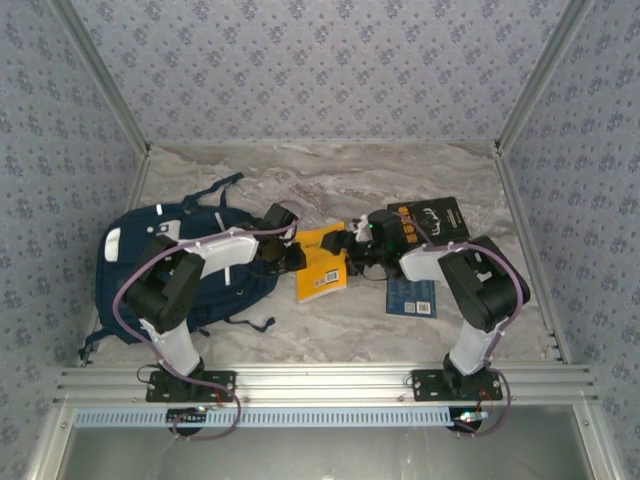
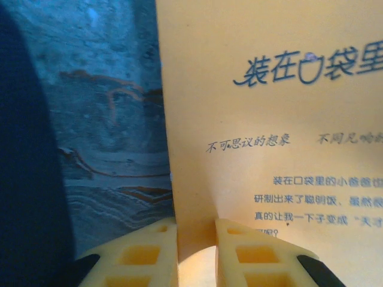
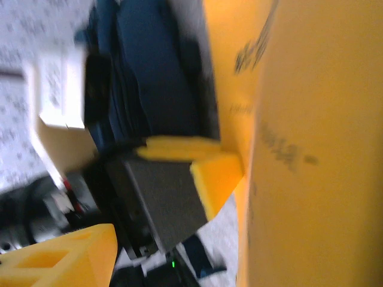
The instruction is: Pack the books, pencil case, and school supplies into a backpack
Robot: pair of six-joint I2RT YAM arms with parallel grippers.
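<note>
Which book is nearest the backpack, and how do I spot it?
On the marble table, look just right of the big navy backpack. The book there is the only orange one, with dark lettering; further right sit a black book and a dark blue book.

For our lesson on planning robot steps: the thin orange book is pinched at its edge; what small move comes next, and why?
Probably close the right gripper on the thin orange book's right side, to take it over from the left gripper. The left gripper is shut on the book's edge, the right gripper stands open beside it, and the backpack lies on the left arm's side.
</note>
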